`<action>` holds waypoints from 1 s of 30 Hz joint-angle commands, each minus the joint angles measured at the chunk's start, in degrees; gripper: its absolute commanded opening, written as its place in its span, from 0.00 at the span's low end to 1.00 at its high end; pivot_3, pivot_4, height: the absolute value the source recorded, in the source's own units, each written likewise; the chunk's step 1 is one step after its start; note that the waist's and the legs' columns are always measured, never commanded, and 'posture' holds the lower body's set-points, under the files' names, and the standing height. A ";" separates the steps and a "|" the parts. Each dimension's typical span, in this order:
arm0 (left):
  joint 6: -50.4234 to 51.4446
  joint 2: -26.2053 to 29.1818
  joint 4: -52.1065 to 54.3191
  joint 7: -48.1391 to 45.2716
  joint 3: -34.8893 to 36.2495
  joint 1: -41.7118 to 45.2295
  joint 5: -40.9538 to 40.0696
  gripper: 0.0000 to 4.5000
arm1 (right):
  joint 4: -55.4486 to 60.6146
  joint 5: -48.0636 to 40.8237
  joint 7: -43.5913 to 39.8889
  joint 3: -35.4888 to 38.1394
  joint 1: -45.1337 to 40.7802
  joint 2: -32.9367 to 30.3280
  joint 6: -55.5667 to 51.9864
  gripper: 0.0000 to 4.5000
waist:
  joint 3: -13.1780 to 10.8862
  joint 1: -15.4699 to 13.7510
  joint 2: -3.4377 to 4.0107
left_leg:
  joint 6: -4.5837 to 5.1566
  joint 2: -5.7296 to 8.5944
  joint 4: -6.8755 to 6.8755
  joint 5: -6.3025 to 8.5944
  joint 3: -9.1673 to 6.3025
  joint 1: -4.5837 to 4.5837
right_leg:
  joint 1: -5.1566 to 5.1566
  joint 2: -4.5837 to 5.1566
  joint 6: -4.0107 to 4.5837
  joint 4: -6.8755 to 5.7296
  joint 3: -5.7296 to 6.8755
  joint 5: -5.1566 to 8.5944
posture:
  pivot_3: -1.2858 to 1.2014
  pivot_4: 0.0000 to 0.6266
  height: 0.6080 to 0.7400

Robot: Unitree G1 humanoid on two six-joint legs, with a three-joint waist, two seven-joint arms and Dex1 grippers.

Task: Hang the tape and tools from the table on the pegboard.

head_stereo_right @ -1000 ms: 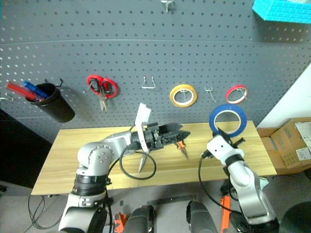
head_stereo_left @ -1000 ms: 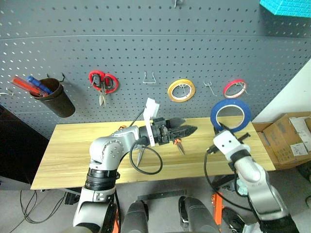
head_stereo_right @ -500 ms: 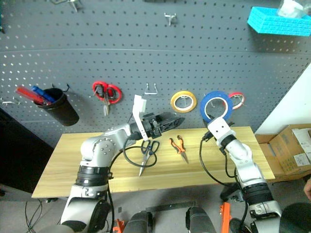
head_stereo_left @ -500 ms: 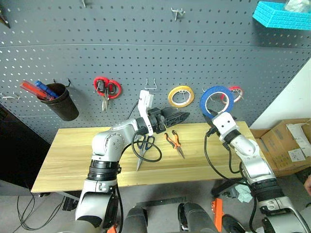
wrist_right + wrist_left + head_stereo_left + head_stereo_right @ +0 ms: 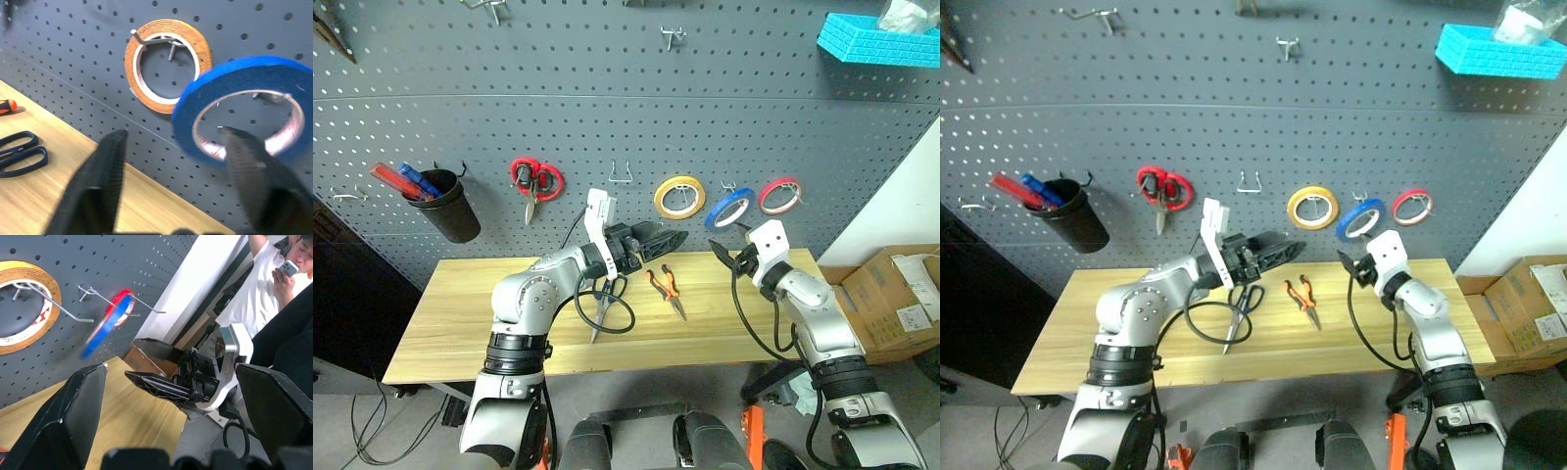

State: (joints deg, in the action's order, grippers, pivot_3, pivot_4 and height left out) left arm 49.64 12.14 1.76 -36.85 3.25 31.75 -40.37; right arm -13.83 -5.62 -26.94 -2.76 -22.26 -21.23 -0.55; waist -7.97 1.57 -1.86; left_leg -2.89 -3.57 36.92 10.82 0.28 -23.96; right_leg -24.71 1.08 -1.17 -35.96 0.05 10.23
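Blue tape [image 5: 729, 209] now hanging tilted on a metal hook of the pegboard [image 5: 607, 108], right of centre in the head view between the yellow ring [image 5: 678, 197] and the red ring [image 5: 779, 195]: thin, with a white inner rim. Right tool [image 5: 728, 262] just below it, fingers spread and holding nothing; left tool [image 5: 668, 240] at mid-frame, likewise open and empty. Next, probably: reach down for the pliers [image 5: 665, 289] or the black-handled scissors [image 5: 604, 299] lying on the table [image 5: 450, 313].

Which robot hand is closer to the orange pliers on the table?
Left. The left gripper hovers just above the pliers, near the pegboard. The right gripper is farther off to their right, below the blue tape.
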 commanded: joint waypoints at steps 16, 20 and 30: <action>-8.62 -0.19 5.69 13.48 -4.19 -21.63 14.40 1.00 | 18.58 -1.66 13.12 -3.26 2.53 12.60 -50.63 0.99 | -0.46 0.07 0.18 | -0.03 -0.05 -0.10 0.05 0.08 0.46 | 0.05 -0.02 0.09 -0.06 -0.28 0.06 | 0.54 0.25 1.00; -8.64 0.65 7.08 14.09 -4.79 -26.10 15.74 1.00 | 9.54 0.87 14.24 -6.62 -3.91 14.19 -51.74 0.99 | -1.08 -0.21 0.26 | -0.36 0.02 -0.07 0.24 0.02 0.43 | -0.09 0.02 0.09 0.04 -0.30 0.07 | 0.55 0.31 1.00; -4.92 0.49 12.28 14.14 -1.55 -30.38 12.03 1.00 | -10.62 3.71 15.00 -7.36 -13.64 15.61 -49.18 0.99 | -3.36 -1.64 0.40 | 0.08 0.07 -0.22 0.09 0.07 -0.15 | -0.60 -0.01 0.12 -0.01 -0.42 0.09 | 0.58 0.38 1.00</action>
State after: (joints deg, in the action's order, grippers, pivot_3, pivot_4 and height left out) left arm 44.60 13.23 11.05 -22.28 1.23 1.58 -26.71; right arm -23.65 -2.32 -12.24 -11.12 -34.33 -5.79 -51.28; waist -11.32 -0.07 -1.46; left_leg -2.73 -3.50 36.63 10.95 0.35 -24.12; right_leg -25.33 1.05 -0.98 -35.97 -0.36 10.39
